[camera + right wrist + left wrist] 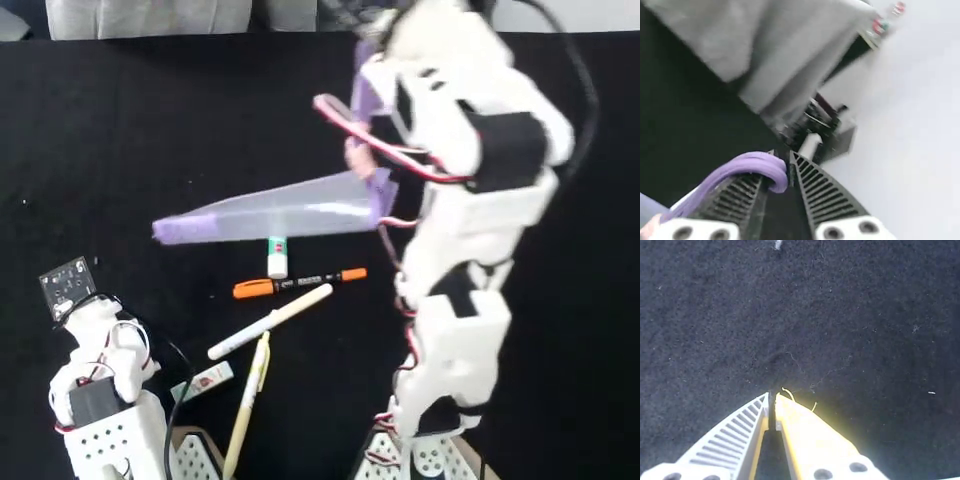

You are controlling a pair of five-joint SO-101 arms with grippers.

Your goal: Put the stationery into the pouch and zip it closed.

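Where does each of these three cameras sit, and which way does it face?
High view: fixed above, looking down on the table, the pouch, the orange marker; left arm and right arm show.
Left wrist view: on the left arm, facing the table cloth; the shut left tool shows.
Right wrist view: on the right arm, aimed into the room beyond; the right tool grips the pouch's purple edge.
Shared: high and right wrist views both show the pouch.
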